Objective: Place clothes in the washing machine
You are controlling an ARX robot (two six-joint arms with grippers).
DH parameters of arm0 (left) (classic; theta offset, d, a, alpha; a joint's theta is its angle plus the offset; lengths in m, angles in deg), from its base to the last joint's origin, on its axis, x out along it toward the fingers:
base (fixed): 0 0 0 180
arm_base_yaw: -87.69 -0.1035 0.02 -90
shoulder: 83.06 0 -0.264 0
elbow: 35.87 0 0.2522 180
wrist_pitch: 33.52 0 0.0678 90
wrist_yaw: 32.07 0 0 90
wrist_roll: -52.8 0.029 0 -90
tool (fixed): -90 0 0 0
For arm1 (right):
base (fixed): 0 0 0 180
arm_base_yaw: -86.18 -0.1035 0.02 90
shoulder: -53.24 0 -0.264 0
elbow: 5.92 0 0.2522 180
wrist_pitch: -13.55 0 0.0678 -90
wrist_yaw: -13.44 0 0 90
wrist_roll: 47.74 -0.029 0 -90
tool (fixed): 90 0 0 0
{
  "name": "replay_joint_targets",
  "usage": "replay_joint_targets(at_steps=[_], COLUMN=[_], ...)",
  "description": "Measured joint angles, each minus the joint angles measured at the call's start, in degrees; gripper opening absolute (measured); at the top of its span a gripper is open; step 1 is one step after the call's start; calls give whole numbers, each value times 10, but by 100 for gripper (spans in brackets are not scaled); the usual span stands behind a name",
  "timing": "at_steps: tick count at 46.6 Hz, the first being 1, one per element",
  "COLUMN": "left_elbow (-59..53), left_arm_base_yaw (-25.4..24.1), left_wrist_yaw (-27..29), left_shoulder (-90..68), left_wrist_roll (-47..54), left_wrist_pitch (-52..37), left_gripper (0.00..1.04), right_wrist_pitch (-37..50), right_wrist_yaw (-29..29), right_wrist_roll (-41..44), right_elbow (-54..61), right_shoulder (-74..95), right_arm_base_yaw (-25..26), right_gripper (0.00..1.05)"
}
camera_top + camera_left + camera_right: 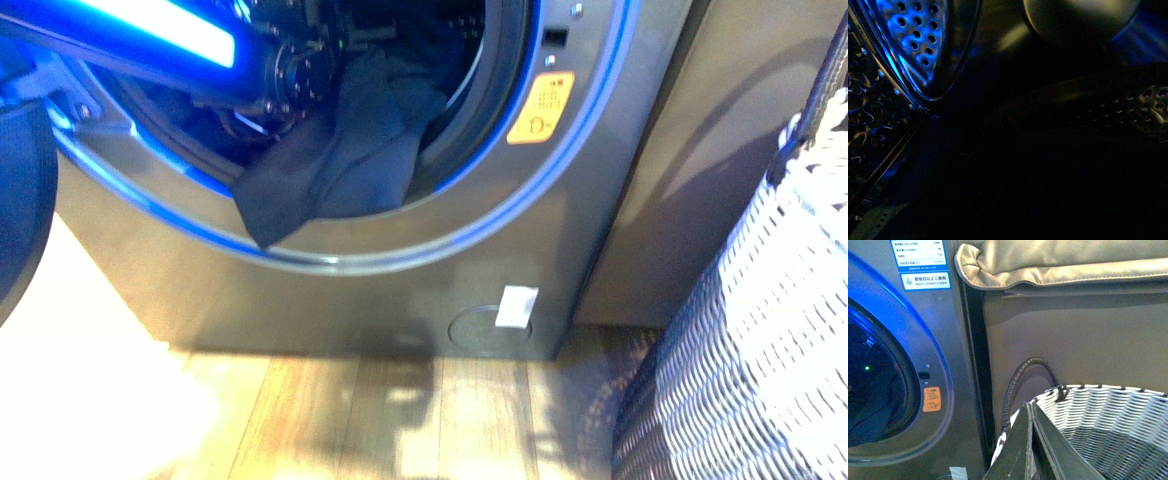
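Observation:
The washing machine is silver-grey with a blue-lit round porthole and a yellow sticker. The clothes, a dark navy garment, hang half out over the lower rim of the drum mouth. My left arm reaches into the drum from the upper left; its gripper is hidden inside, shut on the clothes. The left wrist view is mostly dark, showing only the perforated steel drum wall. My right gripper is shut and empty above the white basket, beside the washing machine.
A white woven basket with a dark handle stands at the right on the wood floor. A beige cushion lies on a grey-brown cabinet beside the washer.

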Motion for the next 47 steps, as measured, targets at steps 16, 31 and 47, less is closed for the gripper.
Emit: replay_joint_targets(at_steps=[16, 31, 47], left_elbow=[189, 273, 164], left_arm_base_yaw=[-14, -18, -17], left_wrist_yaw=[26, 77, 12], left_shoulder=[-111, -155, -98], left_wrist_roll=[38, 94, 75], left_wrist_pitch=[85, 80, 53], left_gripper=[6, 6, 54], right_wrist_pitch=[14, 8, -14], right_wrist_yaw=[63, 64, 64], right_wrist_roll=[0, 0, 0], right_elbow=[86, 128, 152], right_shoulder=[-69, -120, -167], right_arm_base_yaw=[63, 64, 64], right_gripper=[2, 2, 2])
